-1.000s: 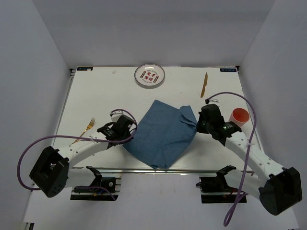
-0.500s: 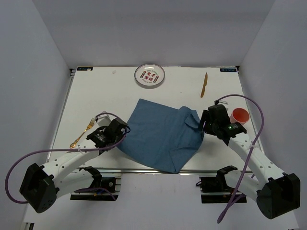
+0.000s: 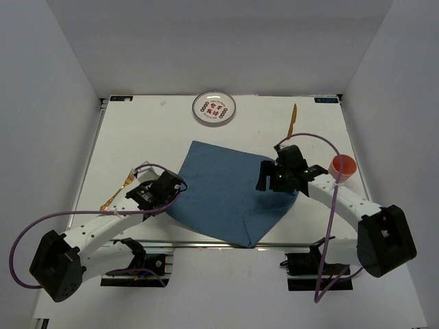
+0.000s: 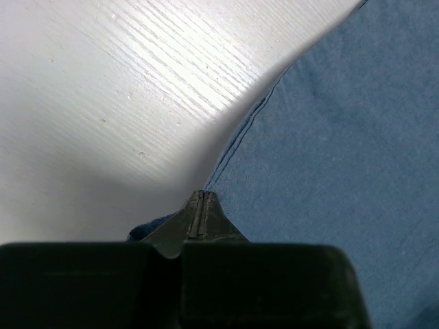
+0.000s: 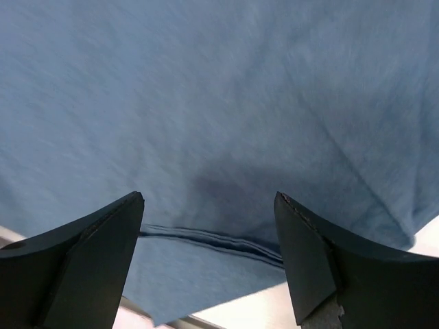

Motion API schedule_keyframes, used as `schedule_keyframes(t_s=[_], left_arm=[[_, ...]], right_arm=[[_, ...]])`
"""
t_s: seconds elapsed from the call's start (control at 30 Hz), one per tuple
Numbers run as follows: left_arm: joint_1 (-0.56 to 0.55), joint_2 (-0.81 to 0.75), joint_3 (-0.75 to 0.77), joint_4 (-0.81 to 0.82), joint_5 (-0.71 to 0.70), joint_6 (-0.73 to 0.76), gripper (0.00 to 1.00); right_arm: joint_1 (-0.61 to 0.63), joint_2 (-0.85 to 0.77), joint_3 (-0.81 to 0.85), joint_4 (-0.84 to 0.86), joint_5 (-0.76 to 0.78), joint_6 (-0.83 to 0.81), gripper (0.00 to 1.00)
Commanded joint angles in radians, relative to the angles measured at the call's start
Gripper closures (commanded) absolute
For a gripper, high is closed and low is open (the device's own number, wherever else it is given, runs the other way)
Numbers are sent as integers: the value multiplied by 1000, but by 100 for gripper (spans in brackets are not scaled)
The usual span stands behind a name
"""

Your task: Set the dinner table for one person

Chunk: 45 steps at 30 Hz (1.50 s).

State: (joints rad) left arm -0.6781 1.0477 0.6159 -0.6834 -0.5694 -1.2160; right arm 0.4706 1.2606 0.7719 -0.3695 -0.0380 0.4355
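Observation:
A blue cloth placemat (image 3: 226, 195) lies spread on the white dinner table (image 3: 137, 130), with a fold left along its right side. My left gripper (image 3: 171, 190) is shut on the cloth's left edge; in the left wrist view the hem (image 4: 240, 137) runs straight into the closed gripper (image 4: 200, 200). My right gripper (image 3: 263, 179) hovers open over the cloth's right part. In the right wrist view its gripper (image 5: 209, 199) stands wide above a folded hem (image 5: 206, 238), holding nothing.
A patterned plate (image 3: 214, 107) sits at the far edge. A gold knife (image 3: 293, 120) lies at the far right, a red cup (image 3: 342, 166) stands beside the right arm, and a gold fork (image 3: 116, 194) lies left of the left arm. The cloth's near corner reaches the table's front rail (image 3: 206, 242).
The right gripper opened, let go of the cloth's right corner and moved left over it. The left gripper drew its edge left, and the cloth lies flatter.

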Motion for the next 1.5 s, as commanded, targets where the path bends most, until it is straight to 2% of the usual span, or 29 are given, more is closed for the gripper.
schedule_keyframes(t_s=[0.0,0.13,0.17,0.23,0.37,0.4,0.43,0.47,0.5,0.57,0.73,0.83,1.17,1.3,1.47], left_arm=[[-5,-31,5,-11,-52,-30,100],[-5,8,24,-21,-50,-39,100],[-5,14,30,-24,-50,-43,100],[-5,15,45,-44,-55,-66,100],[-5,-27,59,-84,-93,-120,100],[-5,-37,58,-84,-104,-125,100],[6,-49,51,-82,-115,-132,100],[6,-67,50,-82,-122,-134,100],[6,-71,51,-85,-132,-134,100],[6,-75,59,-94,-150,-129,100],[6,-66,56,-110,-155,-128,100],[6,-69,36,-82,-138,-113,100],[6,-61,16,-12,-103,-42,100],[6,-55,16,8,-95,-20,100],[6,-54,22,15,-93,2,100]], right_arm=[[10,64,-31,49,-25,9,18],[14,195,-37,127,-40,26,16],[10,268,-23,139,-40,26,14],[0,365,91,123,-8,0,12],[-36,709,462,-32,18,-49,13],[-44,761,549,-114,20,-58,13],[-50,804,719,-170,30,-64,14],[-49,860,792,-213,33,-64,15],[-44,862,837,-233,88,-73,15],[-43,818,869,-235,90,-69,15],[-44,706,736,-110,49,-79,15],[-44,700,716,-59,27,-132,16],[0,845,963,-132,274,-328,19],[19,928,1056,-155,282,-365,20],[46,990,1113,-169,325,-391,31]])
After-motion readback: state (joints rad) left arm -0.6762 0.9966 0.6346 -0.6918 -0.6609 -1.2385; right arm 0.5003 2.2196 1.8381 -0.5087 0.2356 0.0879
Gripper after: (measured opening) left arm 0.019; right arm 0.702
